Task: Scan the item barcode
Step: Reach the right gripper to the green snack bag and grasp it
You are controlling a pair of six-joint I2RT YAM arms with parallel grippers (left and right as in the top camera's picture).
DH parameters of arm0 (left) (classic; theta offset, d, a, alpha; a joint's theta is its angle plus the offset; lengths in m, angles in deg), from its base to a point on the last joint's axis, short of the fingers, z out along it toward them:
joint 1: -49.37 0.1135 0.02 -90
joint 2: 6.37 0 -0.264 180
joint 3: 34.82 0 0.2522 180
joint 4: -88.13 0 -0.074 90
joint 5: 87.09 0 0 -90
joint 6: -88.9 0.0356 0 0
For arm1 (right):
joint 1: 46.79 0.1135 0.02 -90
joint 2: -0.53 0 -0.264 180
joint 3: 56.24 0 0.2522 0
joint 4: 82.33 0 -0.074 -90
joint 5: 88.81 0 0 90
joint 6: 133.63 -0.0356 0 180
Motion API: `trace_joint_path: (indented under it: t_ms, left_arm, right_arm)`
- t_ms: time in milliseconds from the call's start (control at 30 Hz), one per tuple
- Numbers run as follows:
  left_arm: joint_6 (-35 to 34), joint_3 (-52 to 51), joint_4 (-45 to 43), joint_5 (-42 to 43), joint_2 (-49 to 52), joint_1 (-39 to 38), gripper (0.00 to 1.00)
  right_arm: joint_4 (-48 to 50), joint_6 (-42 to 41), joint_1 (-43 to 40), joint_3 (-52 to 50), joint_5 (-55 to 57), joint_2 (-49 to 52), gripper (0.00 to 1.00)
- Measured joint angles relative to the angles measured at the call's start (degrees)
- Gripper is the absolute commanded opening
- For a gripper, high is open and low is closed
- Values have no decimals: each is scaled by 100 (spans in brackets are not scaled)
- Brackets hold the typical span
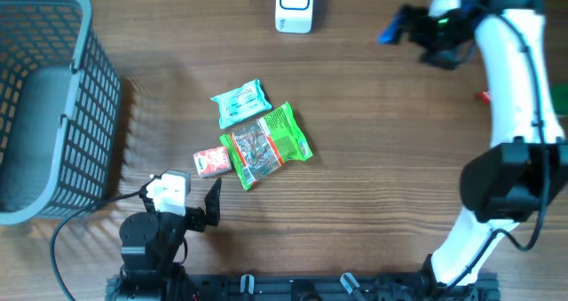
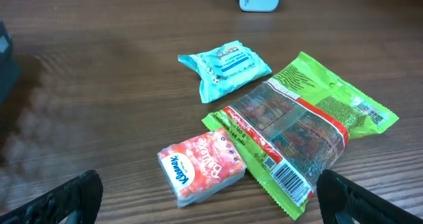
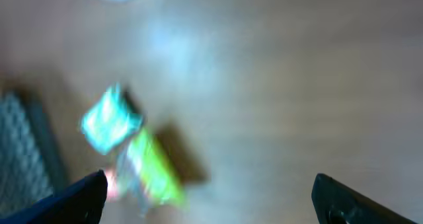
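Tabletop point(image 1: 373, 177) of brown wood carries a green packet point(image 1: 266, 146), lying flat and skewed, with its clear window and printed face upward. Its barcode point(image 2: 287, 178) shows on the end nearest the robot's base. A teal wipes pack point(image 1: 240, 103) lies just beside the packet's far corner. A pink tissue pack point(image 2: 201, 168) lies against the packet's near edge, on the basket side. The white scanner point(image 1: 294, 6) stands well apart from the packet, at the far edge of the tabletop. The grey basket point(image 1: 53, 114) sits well apart from it, to the left in the overhead view.

The left pincer point(image 2: 208, 184) hovers low, near the packet's barcode end. Its fingers are spread wide and have hold of nothing. The right pincer point(image 3: 208, 187) is well apart from the packet, up near the far right corner. Its view is blurred, but its two fingers show wide apart with nothing between them.
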Motion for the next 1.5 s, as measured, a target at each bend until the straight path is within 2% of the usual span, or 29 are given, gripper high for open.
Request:
trace_joint_path:
  t_ms: [67,133,200,267,400,567,767,933,1133,1333,1433,1500]
  left_arm:
    - [0,0,2,-2,0,0,100]
    - [0,0,2,-2,0,0,100]
    - [0,0,2,-2,0,0,100]
    - [0,0,2,-2,0,0,100]
    - [0,0,2,-2,0,0,100]
    - [0,0,2,-2,0,0,100]
    - [0,0,2,0,0,0,100]
    - [0,0,4,-2,4,0,100]
    - [0,0,2,-2,4,0,100]
    - [0,0,2,-2,4,0,100]
    - [0,0,2,-2,4,0,100]
    - [0,0,2,-2,4,0,100]
  right_arm:
    - [-291,-809,505,-413,-61,9,100]
    - [-400,-2382,1239,-883,-85,66,100]
    - [-291,-3252,1672,-1106,-83,70,100]
    - [-136,-3773,2203,-1305,-72,76,100]
    - [-76,-4251,2935,-1379,90,76,100]
    - [260,-5869,3740,-1620,787,76,100]
    - [754,-6684,3858,-2044,970,79,100]
    - [3237,-6942,3858,-3720,925,118,100]
    - [5014,-7263,4293,-4398,1034,-188,99]
    - [5388,-8430,4485,-4931,1735,-483,95]
    - [5427,-8741,4489,-4992,1858,-514,85]
    - [5486,-8850,4500,-5082,1915,-549,82]
